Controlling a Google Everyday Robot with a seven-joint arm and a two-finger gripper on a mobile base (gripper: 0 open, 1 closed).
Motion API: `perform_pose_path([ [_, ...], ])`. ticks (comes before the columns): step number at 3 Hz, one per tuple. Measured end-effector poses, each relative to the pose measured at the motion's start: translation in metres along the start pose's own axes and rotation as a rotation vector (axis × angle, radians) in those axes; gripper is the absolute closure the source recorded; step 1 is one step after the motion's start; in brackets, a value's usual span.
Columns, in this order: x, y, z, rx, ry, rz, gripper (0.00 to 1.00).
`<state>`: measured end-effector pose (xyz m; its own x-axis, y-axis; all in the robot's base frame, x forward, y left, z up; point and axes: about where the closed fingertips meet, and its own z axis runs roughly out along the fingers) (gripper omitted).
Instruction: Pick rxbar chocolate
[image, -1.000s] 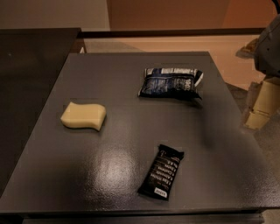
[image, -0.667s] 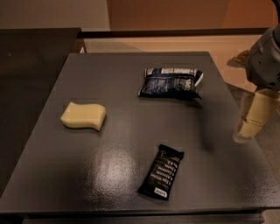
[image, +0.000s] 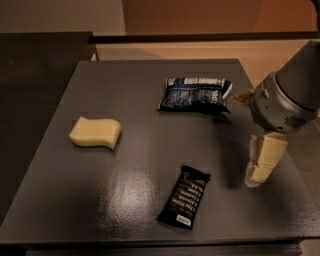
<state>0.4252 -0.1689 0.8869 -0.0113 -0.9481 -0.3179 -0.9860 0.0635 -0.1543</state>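
Nearest the front edge of the desk (image: 125, 210), the rxbar chocolate (image: 184, 196) is lying flat, long axis tilted a bit, white label end toward the cam. It's sitting alone w/ bare desk all round, untouched and in the same spot as a sec ago.

Just right of it and a little farther back, the hand (image: 261, 162) is hanging over the desk's right side, pale pads pointing down, tip close above the surface. That's the change: over the last sec it's been sliding in from the right edge, lower and leftward in the view, closing on the bar. It's not over the bar yet; a gap of bare desk is separating them. The hand is wide open. It isn't gripping anything.

So the task is looking early: approach under way, no contact. Next, the hand is prob. needing to travel further left and toward the front, then line up across the bar's narrow width before dropping.

The arm's gray wrist housing (image: 287, 97) is looming above the hand, filling the right margin.

Mid-desk at left, a pale yellow sponge (image: 95, 133) is resting well clear. Farthest back, a dark blue-and-white snack bag (image: 195, 94) is lying near the wrist but not touching it. Neither has moved.
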Motion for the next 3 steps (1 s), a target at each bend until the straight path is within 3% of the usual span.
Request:
perform_pose_path([
  [2, -0.027, 0.036, 0.054, -0.131, -0.148, -0.110, 0.00],
  [3, -0.040, 0.057, 0.071, -0.190, -0.204, -0.128, 0.00],
])
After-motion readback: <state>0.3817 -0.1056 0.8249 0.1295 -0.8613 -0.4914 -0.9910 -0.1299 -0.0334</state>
